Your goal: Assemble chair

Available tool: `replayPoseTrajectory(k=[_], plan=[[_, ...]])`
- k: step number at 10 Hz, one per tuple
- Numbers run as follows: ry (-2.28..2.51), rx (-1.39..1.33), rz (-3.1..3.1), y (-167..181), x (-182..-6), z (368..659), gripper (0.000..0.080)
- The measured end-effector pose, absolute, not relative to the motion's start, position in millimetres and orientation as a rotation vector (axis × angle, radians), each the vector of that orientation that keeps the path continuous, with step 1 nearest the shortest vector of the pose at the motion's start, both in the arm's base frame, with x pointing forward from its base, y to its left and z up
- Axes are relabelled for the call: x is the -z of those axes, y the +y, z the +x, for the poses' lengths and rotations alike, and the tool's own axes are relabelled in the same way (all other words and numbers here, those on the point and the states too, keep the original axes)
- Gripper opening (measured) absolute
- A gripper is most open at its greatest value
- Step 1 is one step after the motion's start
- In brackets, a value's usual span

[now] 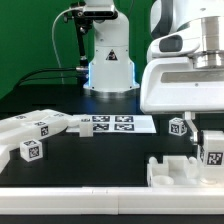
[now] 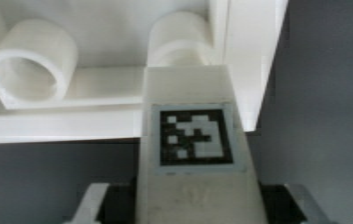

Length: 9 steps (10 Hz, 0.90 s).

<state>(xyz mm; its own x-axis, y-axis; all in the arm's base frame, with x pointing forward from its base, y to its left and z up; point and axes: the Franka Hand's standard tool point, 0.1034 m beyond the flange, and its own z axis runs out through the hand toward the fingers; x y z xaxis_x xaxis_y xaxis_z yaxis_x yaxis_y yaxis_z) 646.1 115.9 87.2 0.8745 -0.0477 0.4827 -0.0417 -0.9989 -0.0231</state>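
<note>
My gripper (image 1: pixel 205 138) is shut on a white chair bar (image 1: pixel 212 155) with a square tag and holds it upright at the exterior view's right. The bar's lower end is at a white chair piece (image 1: pixel 170 172) with raised blocks lying near the front edge. In the wrist view the bar (image 2: pixel 194 130) fills the gap between my fingers (image 2: pixel 105 200), and my gripper (image 2: pixel 194 202) is closed on its sides. Beyond it lies the white piece (image 2: pixel 84 105) with two hollow round sockets. I cannot tell whether the bar touches it.
Several loose white tagged chair pieces (image 1: pixel 32 150) lie at the exterior view's left. A small tagged piece (image 1: pixel 178 126) stands behind my gripper. The marker board (image 1: pixel 110 124) lies at the middle back, in front of the robot's base (image 1: pixel 108 60).
</note>
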Motion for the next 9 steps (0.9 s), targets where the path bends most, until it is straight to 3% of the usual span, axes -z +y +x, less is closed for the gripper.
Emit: replayPoseTrajectory(k=[4, 5, 6, 7, 9], plan=[[0.058, 0.807, -3.026, 113.8, -87.5, 646.5, 0.0286], [0.053, 0.801, -3.030, 113.2, -87.4, 646.7, 0.0468], [0.059, 0.678, -3.069, 105.9, -93.6, 650.4, 0.0585], [0.095, 0.674, -3.059, 102.9, -102.8, 657.2, 0.0585], [0.140, 0.350, -3.123, 102.6, -98.9, 657.5, 0.0645]])
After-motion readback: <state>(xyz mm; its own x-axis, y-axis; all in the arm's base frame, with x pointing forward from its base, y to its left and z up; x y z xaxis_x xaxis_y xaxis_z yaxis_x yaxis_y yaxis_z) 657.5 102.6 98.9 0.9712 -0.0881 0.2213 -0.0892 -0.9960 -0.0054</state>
